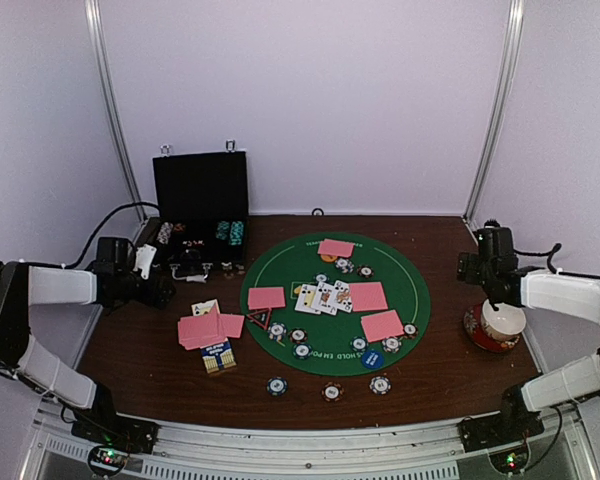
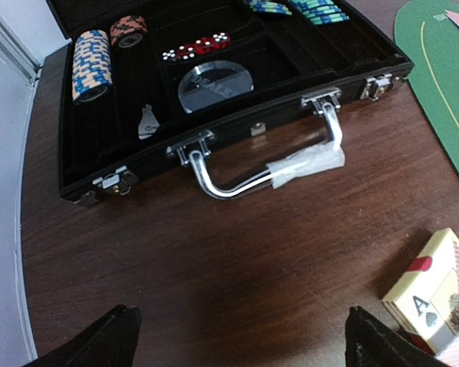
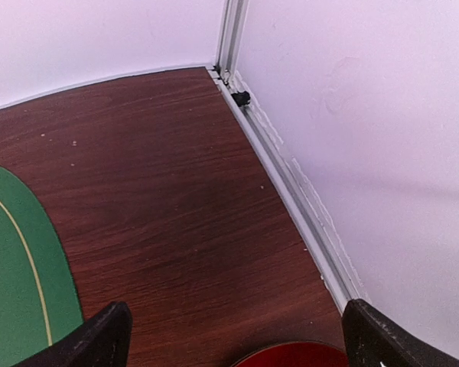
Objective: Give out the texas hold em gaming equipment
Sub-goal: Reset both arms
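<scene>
both arms are sitting out at the table's edges. your left gripper (image 2: 233, 344) is hanging with its fingers spread wide and nothing between them, facing the black case (image 2: 237, 145). your right gripper (image 3: 233, 340) is spread and empty too, pointing at bare table (image 3: 176, 199) near the back corner, beside a red tub (image 1: 495, 325).

the gear is lying mostly on and around the green mat (image 1: 405, 280). pink-backed cards (image 1: 368, 296) are resting flat on the felt around a fan of face-up cards (image 1: 320, 297). a looser pink pile (image 1: 202, 330) is sitting just off the mat's left edge. striped chips (image 1: 331, 391) are dotting the mat's near rim and the wood in front of it. a blue disc (image 1: 371, 359) is lying at that rim.

handling, judging by looks:
- the cards are going to be light, thin, slick and bendy. they're lying flush, so you're probably needing to pinch a long edge or slide one out to an overhang.
- the chips are looking stiff and a bit heavier, so you're best straddling one across its rim.
- the stacked chips (image 2: 90, 65) in the case are likely rolling or spilling if nudged.

writing:
- the card box (image 2: 436, 294) is showing an "a" with a spade.
- the mat's near rim is partly reading "hold em", and the rest is too small.
- the clear disc (image 2: 214, 84) in the case is carrying print you can't make out.
</scene>
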`<state>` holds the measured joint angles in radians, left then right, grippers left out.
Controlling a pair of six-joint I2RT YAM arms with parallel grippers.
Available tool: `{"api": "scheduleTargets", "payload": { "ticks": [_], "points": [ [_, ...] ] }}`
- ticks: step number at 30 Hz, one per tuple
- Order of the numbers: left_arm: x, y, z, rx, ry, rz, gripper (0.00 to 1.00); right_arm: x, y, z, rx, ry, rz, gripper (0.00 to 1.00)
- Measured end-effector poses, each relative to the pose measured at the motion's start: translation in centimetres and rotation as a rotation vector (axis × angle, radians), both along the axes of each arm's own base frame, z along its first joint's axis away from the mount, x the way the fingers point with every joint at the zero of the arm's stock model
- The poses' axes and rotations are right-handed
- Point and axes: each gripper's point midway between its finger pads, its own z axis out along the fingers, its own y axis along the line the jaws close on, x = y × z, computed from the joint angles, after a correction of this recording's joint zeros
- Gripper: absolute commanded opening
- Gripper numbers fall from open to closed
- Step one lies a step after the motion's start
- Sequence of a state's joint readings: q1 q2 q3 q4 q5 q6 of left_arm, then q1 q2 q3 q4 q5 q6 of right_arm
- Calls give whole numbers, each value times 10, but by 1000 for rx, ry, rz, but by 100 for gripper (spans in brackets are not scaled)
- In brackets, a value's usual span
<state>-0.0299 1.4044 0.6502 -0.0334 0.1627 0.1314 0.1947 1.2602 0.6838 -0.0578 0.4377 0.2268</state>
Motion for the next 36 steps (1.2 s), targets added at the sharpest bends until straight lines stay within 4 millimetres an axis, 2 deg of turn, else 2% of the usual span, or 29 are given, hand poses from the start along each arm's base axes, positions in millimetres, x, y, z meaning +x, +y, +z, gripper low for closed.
{"api": "scheduleTargets", "payload": {
  "ticks": [3,6,10,14,19,26,36],
  "points": [
    [6,3,-9,-4,-51,27,98,-5,-16,-16,-40,-37,-23,100],
    [17,6,-15,-6,-107,51,98,-5,-29,-23,-75,-84,-43,100],
    [26,8,-16,-11,-145,75,98,4,-34,-32,-103,-144,-40,99],
    [25,10,-8,-27,-267,91,98,10,-27,-40,-107,-195,15,99],
    [0,11,-31,-31,-274,97,98,23,-7,-47,-107,-234,149,100],
    [13,19,-11,-28,-356,152,98,30,6,-34,-113,-292,229,100],
    [16,29,-7,-9,-372,210,98,32,5,-31,-111,-303,232,99]
  ]
}}
